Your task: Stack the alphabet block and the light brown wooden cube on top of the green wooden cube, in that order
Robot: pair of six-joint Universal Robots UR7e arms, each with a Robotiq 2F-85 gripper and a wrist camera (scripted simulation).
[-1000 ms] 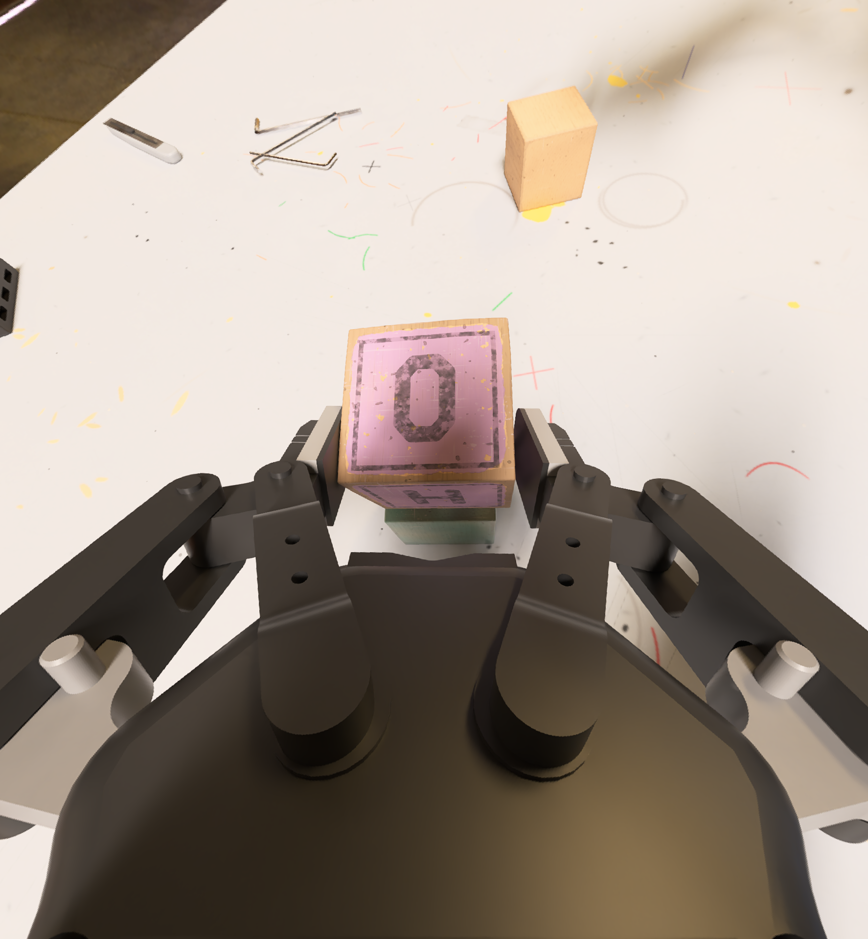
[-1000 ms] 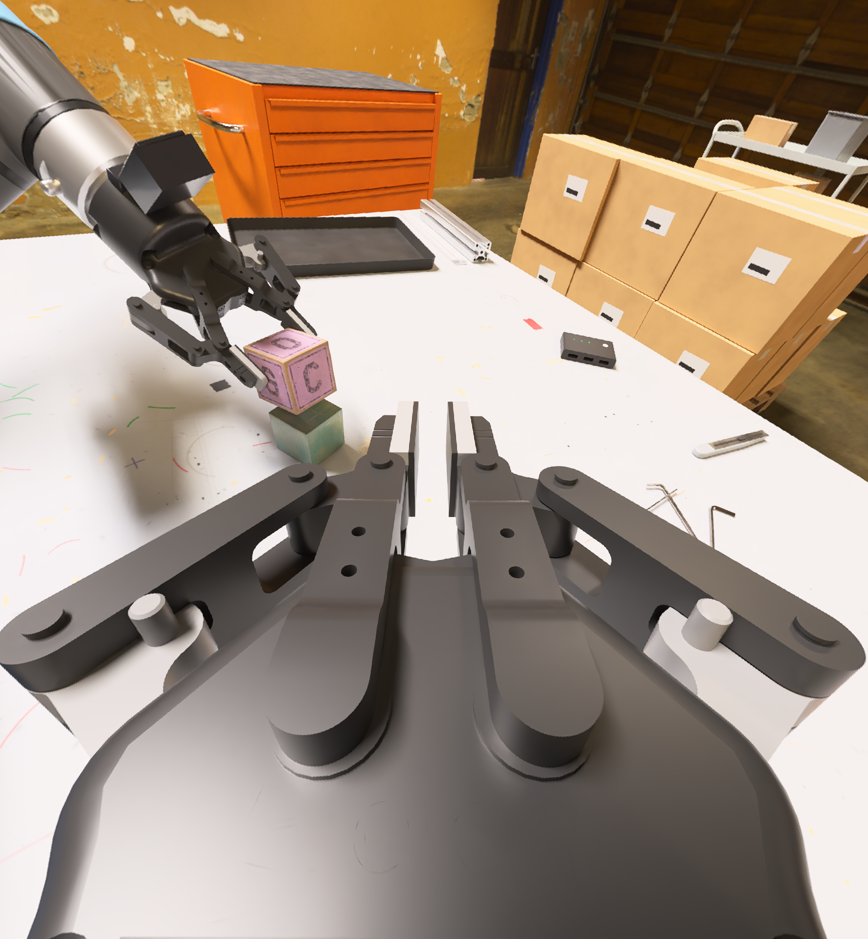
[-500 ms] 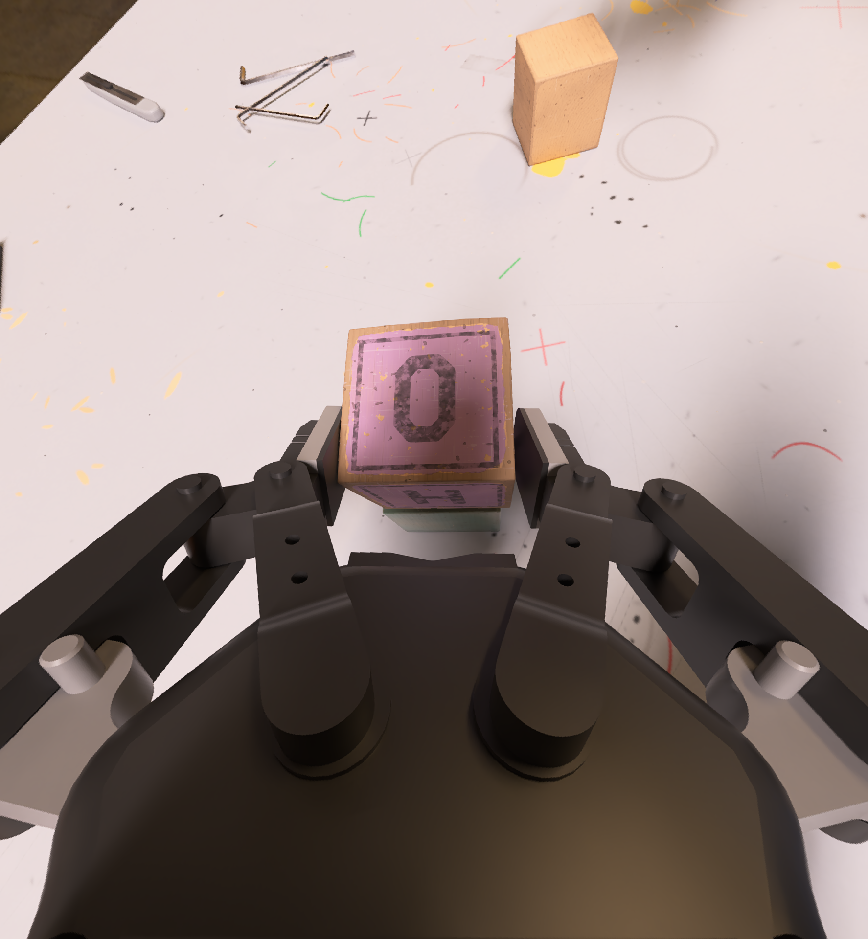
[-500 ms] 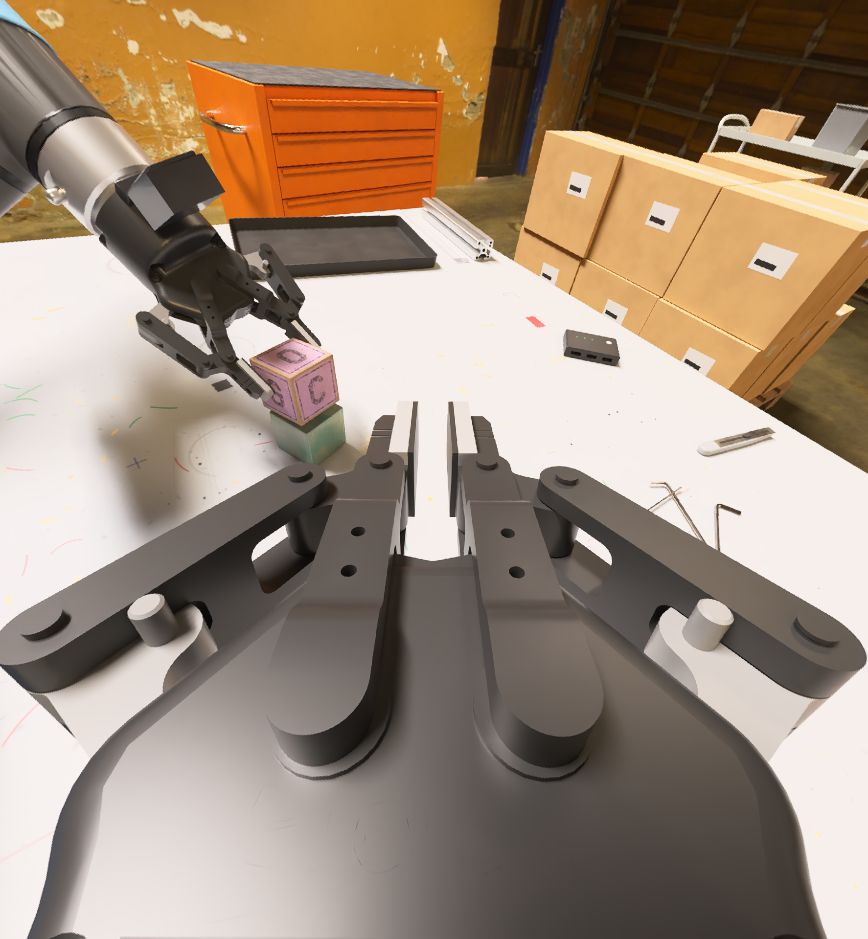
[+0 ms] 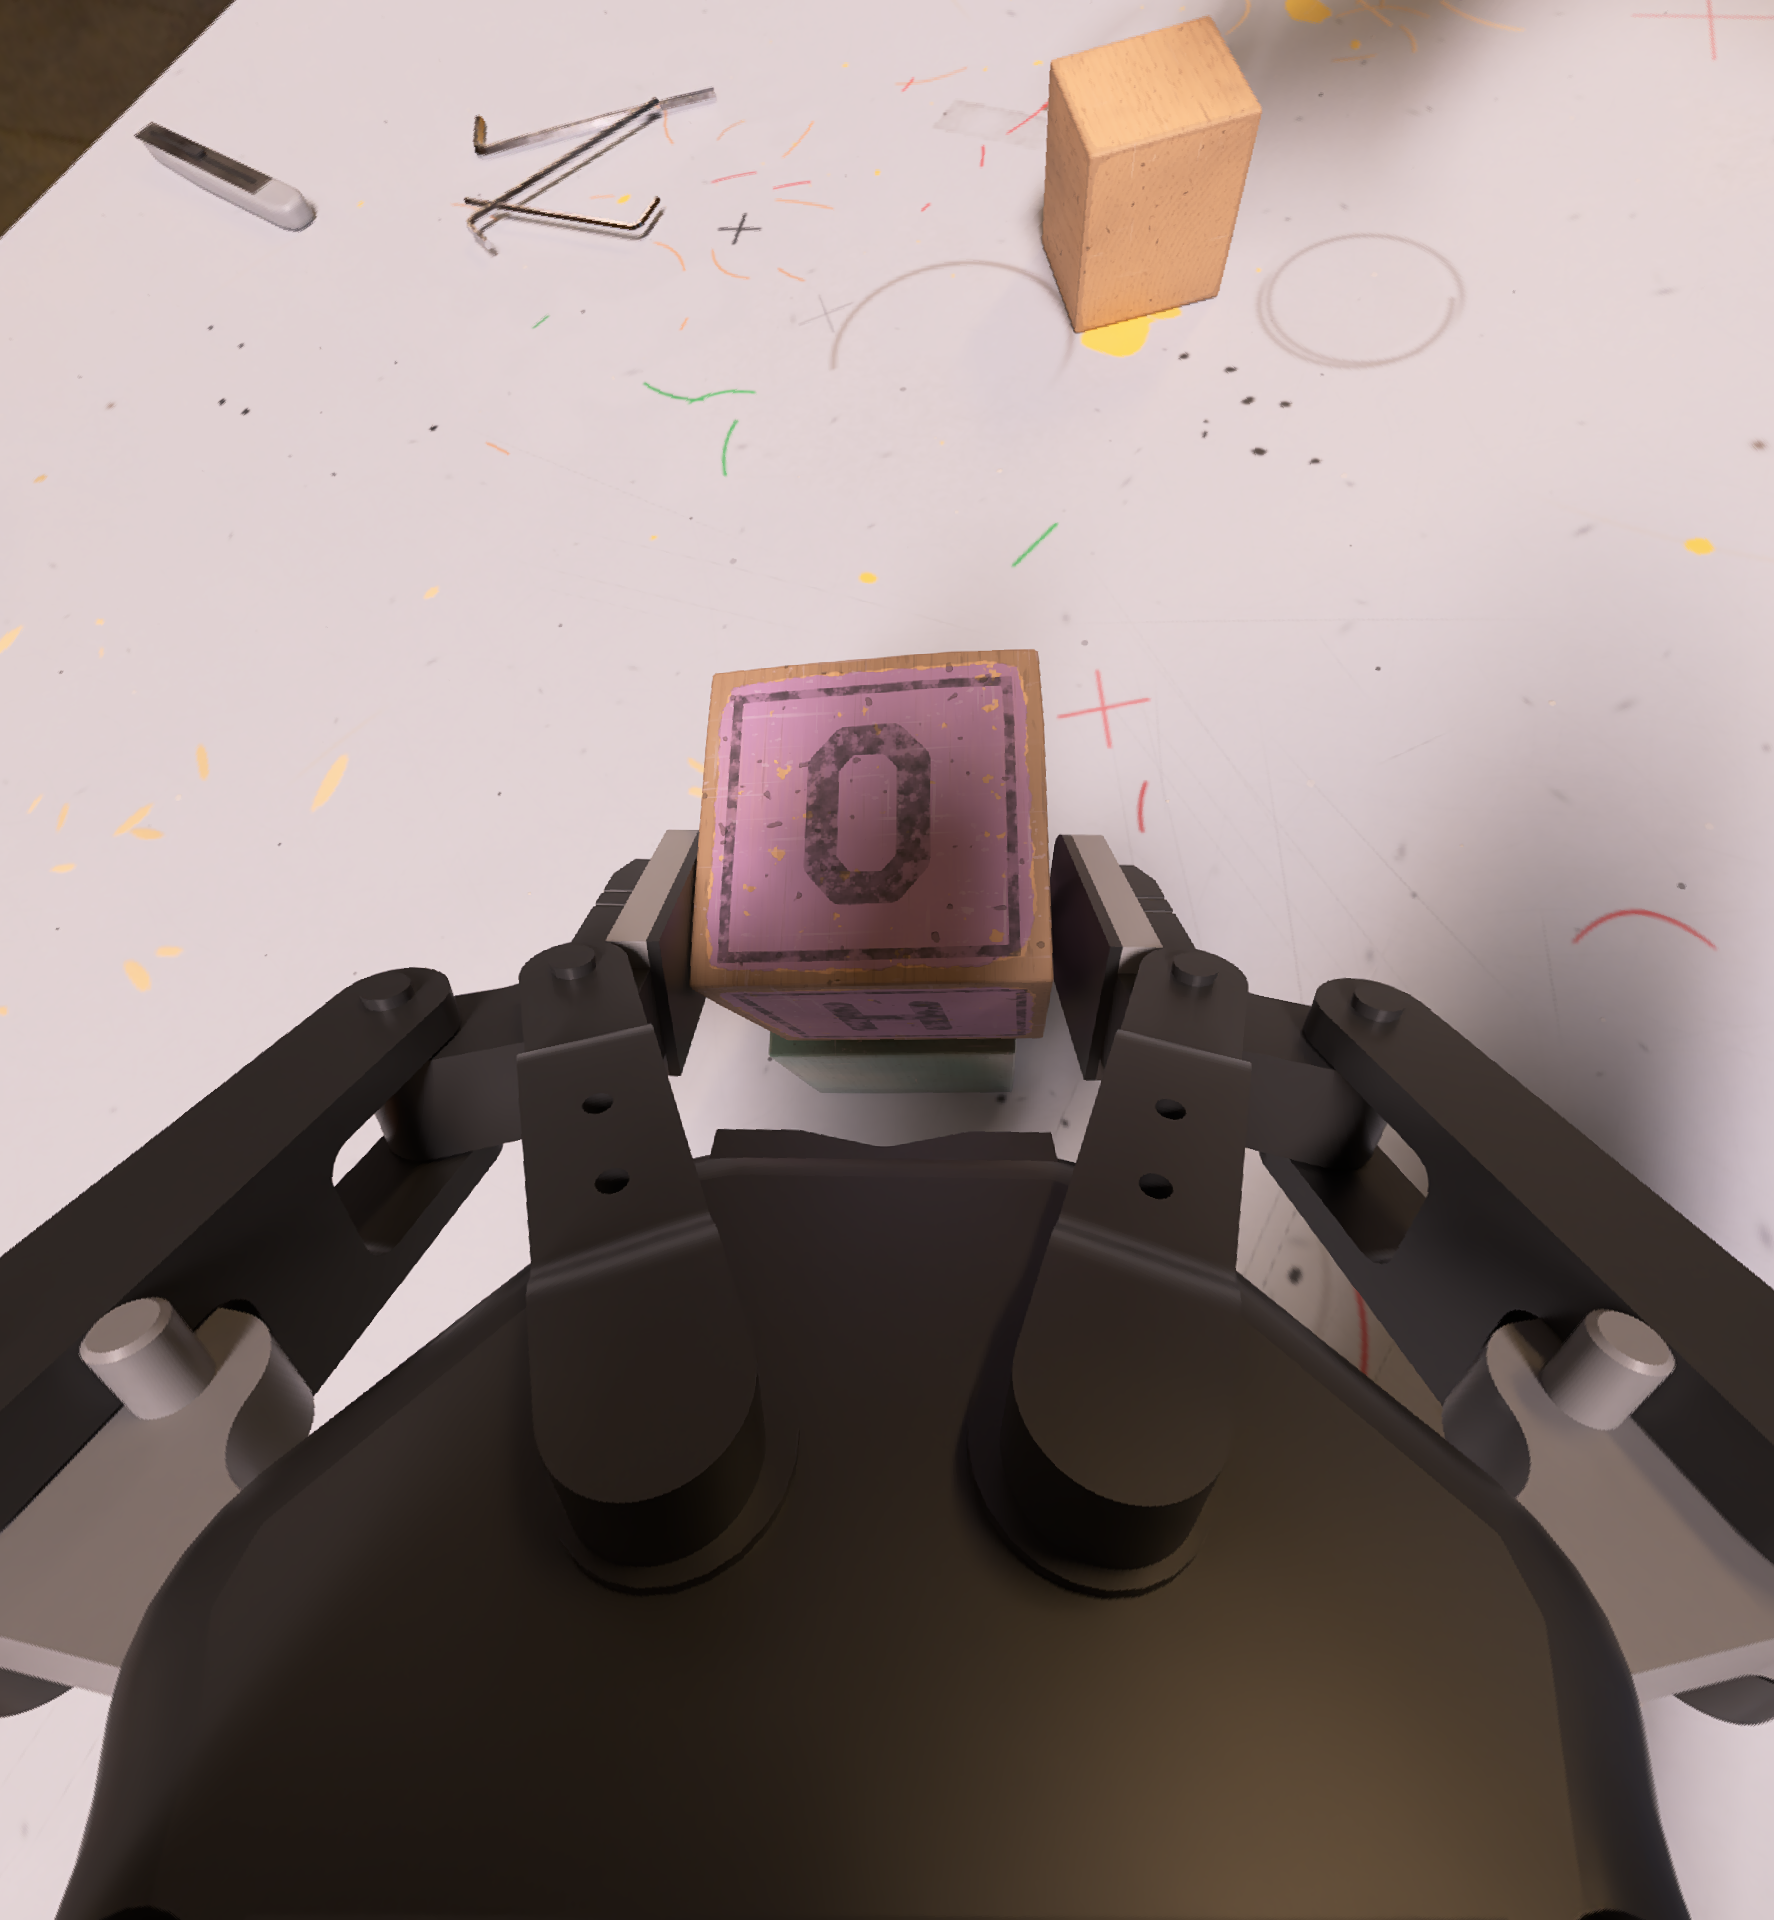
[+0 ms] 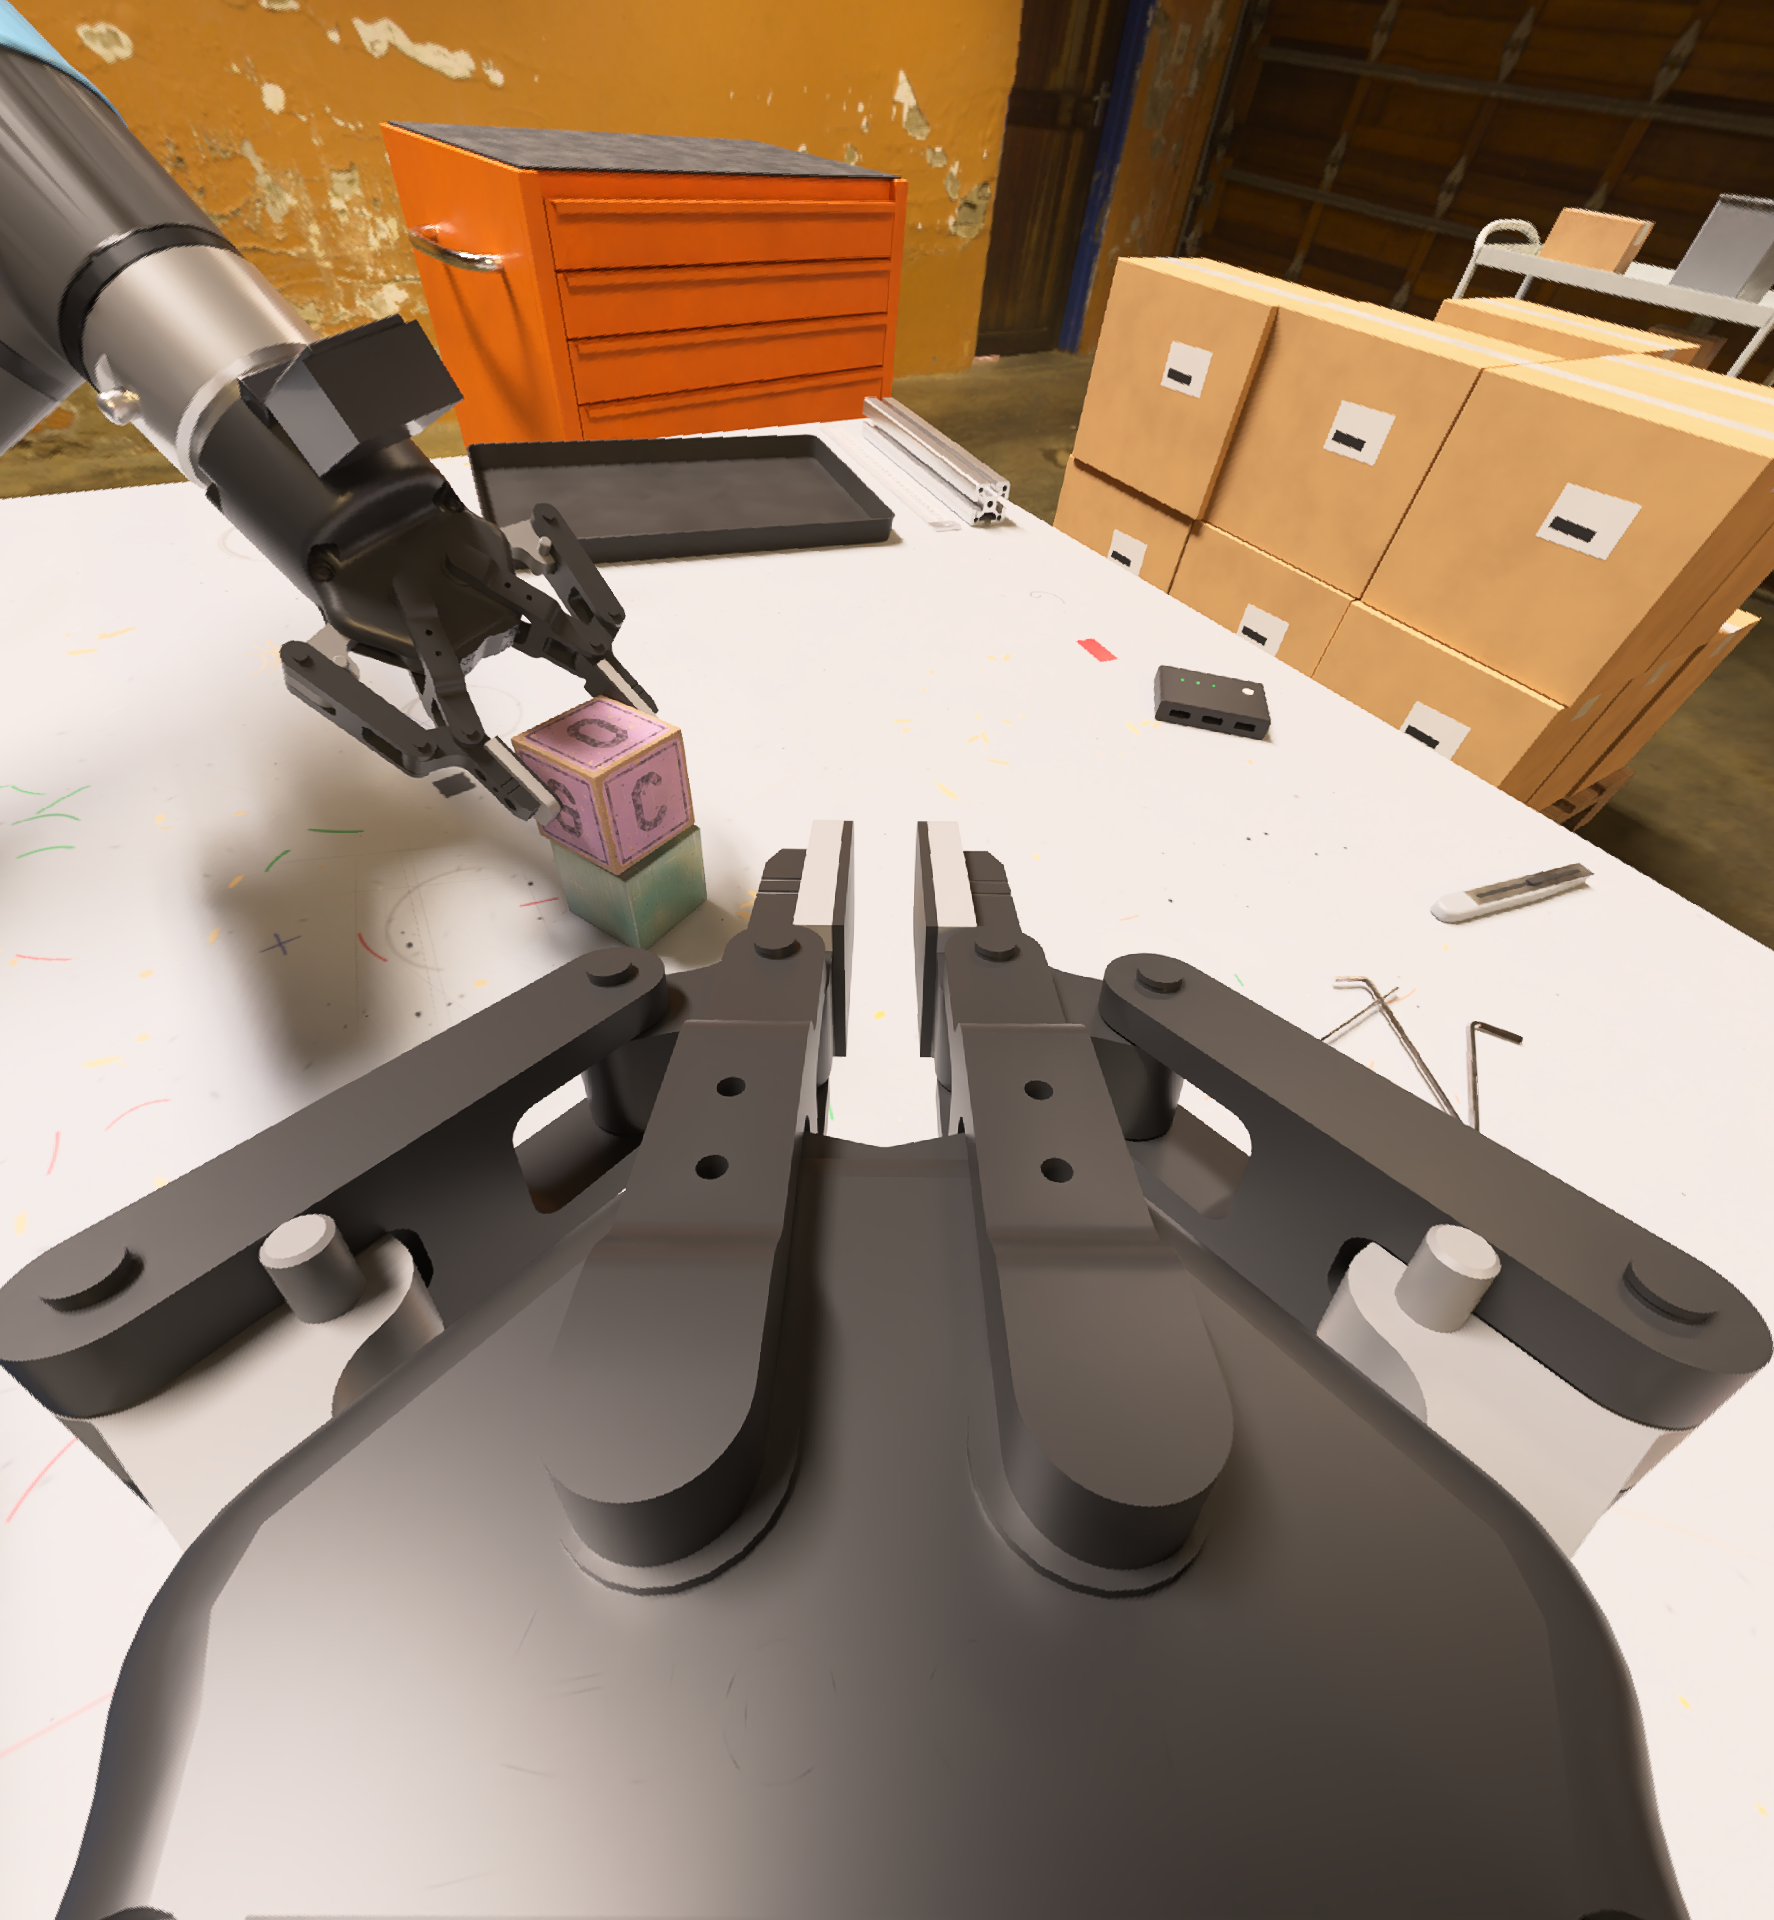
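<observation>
The pink alphabet block point(image 5: 867, 821) sits on top of the green wooden cube point(image 5: 893, 1065), turned slightly askew on it; both also show in the right wrist view, the block point(image 6: 608, 779) on the cube point(image 6: 644, 883). My left gripper point(image 5: 875, 873) is shut on the block's two sides and reaches down at a slant point(image 6: 587, 748). The light brown wooden cube point(image 5: 1148, 177) stands alone on the table farther ahead, to the right. My right gripper point(image 6: 883, 862) is empty with only a narrow gap between its pads, just right of the stack.
On the white table lie hex keys point(image 6: 1413, 1049), a utility knife point(image 6: 1511, 891), a small black hub point(image 6: 1212, 701), a black tray point(image 6: 675, 499) and aluminium rails point(image 6: 940, 468). An orange cabinet point(image 6: 675, 281) and stacked cardboard boxes point(image 6: 1434, 468) stand beyond the table's edges.
My left gripper has come down with the alphabet block, from tilted just above the green cube to resting on it. The right gripper has barely moved.
</observation>
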